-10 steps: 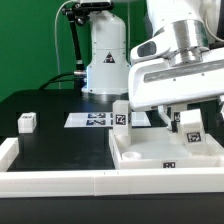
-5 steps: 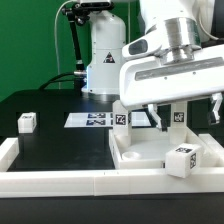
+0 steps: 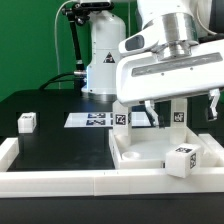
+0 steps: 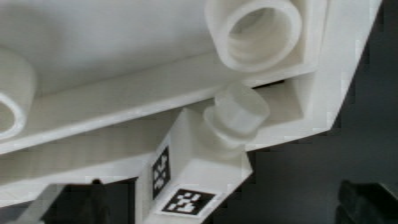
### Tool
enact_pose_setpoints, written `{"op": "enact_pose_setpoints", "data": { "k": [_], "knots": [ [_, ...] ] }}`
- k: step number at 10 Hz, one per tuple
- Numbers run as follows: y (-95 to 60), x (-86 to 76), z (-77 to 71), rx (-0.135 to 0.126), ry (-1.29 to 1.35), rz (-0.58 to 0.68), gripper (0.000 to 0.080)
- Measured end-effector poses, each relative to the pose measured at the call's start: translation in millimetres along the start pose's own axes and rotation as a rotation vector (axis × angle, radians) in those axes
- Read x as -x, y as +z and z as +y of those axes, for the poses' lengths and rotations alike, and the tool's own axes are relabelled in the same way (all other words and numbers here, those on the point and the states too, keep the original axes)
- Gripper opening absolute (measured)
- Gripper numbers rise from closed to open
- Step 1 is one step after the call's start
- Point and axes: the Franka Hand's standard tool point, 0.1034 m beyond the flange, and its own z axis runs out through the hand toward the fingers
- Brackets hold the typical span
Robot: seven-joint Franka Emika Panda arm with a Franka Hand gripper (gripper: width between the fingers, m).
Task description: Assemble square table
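The square table top lies at the exterior view's right, white with a raised rim. Its round corner sockets show in the wrist view. One tagged leg stands on the top between my fingers; in the wrist view the leg lying at the front rim shows its peg end. My gripper is open above it, with its fingers apart from the leg. In the wrist view my gripper is also spread wide. A second leg stands at the top's far left corner. A third leg lies at the front rim. A fourth leg sits far left.
The marker board lies on the black table behind the top. A low white border rail runs along the front and up the left side. The robot base stands at the back.
My gripper has risen and its fingers have spread off the leg that now lies at the front rim. A leg now shows at the top's front rim where only a small tag showed a second ago.
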Motion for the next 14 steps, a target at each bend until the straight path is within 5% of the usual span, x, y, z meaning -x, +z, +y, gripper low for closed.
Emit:
{"op": "enact_pose_setpoints", "data": {
  "k": [5,9,14],
  "knots": [
    [-4.0,-14.2,5.5,-0.011,0.021,-0.053,0.0649],
    [-2.7,-10.8,5.7,-0.017,0.026,-0.094,0.0649],
    [-7.6,-23.5,4.1,-0.090,0.198,-0.606,0.0649]
  ]
}}
